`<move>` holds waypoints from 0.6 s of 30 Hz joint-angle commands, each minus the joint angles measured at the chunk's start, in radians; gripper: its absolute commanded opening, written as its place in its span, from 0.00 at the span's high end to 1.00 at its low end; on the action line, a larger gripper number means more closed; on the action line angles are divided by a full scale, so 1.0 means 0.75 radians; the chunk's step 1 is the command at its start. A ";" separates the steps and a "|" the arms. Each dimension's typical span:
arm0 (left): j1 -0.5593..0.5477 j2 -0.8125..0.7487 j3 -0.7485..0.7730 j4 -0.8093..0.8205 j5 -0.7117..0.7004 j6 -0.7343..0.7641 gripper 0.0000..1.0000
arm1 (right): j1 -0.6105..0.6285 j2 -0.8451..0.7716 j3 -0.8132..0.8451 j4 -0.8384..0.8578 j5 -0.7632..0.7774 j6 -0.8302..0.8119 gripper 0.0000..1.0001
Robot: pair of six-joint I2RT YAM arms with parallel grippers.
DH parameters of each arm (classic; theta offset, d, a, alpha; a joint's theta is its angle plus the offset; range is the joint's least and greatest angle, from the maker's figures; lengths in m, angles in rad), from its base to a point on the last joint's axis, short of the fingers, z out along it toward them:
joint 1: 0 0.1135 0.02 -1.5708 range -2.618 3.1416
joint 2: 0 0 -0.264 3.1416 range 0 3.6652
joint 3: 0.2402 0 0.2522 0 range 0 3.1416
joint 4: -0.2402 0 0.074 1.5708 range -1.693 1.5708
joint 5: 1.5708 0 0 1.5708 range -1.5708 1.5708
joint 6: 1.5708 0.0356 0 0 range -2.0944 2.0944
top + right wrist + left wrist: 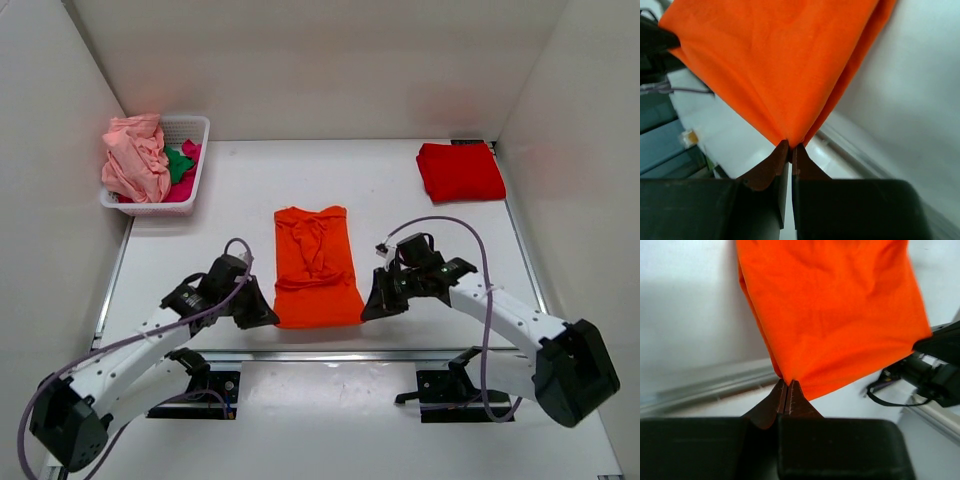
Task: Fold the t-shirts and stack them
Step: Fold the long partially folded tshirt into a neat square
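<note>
White tabletop [420,230] runs out from the arm bases. Nearest, the left gripper [788,382] is pinched onto one near corner of the orange t-shirt [315,270] and the right gripper [791,146] onto the other. The cloth spreads away beyond both fingertips. It looks light and limp (corners seem the sensible hold). Far beyond the right fingers lies a folded red t-shirt [460,170], and far beyond the left ones a basket [200,122].

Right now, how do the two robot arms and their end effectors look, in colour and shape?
Both arms have white links and black joints. The left arm and the right arm each carry a loose lilac-grey cable. The left end effector and the right end effector have black bodies and two dark brown, tapered fingers. I see no markings.
</note>
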 commanded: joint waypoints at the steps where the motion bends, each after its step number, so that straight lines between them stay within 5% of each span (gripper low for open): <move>1: 0.003 -0.128 0.004 -0.202 0.014 -0.090 1.00 | 0.022 -0.114 -0.018 -0.160 -0.057 0.035 1.00; 8: 0.027 -0.173 0.147 -0.280 0.030 -0.111 1.00 | 0.018 -0.196 0.074 -0.272 -0.135 0.043 1.00; 18: 0.135 0.052 0.421 -0.251 0.047 0.006 1.00 | -0.125 0.020 0.440 -0.444 -0.182 -0.161 1.00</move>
